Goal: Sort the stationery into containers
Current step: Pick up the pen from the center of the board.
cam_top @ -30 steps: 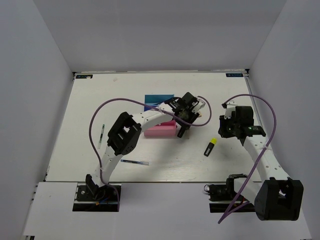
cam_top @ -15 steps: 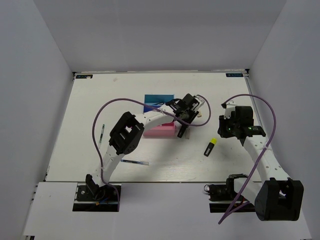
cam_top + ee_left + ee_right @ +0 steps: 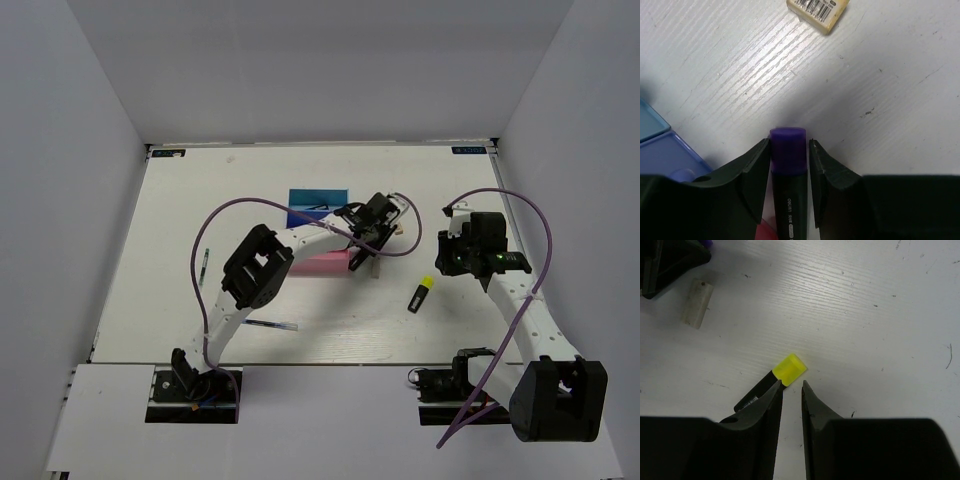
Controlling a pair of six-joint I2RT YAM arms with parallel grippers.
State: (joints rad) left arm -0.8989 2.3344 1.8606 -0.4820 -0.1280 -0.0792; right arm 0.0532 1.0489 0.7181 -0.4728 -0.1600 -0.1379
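A black highlighter with a purple end (image 3: 788, 200) lies on the table between my left gripper's (image 3: 788, 143) fingers. The left finger touches it and a thin gap shows at the right finger. This gripper (image 3: 358, 252) sits at the right end of the pink container (image 3: 318, 264). The teal container (image 3: 649, 122) and the blue container (image 3: 670, 156) show at the left. My right gripper (image 3: 791, 385) hovers open by a narrow gap with nothing in it. A yellow-ended highlighter (image 3: 789, 367) (image 3: 420, 294) lies just ahead of its tips.
A beige eraser (image 3: 818, 10) (image 3: 696, 303) lies on the table beyond the left gripper. A thin pen (image 3: 204, 268) lies at the far left and a blue pen (image 3: 270, 325) near the front. The left arm's purple cable (image 3: 240, 205) arcs over the bins.
My left gripper has shifted slightly back and left beside the pink container, its jaws narrowing round the purple highlighter. The right arm has stayed still.
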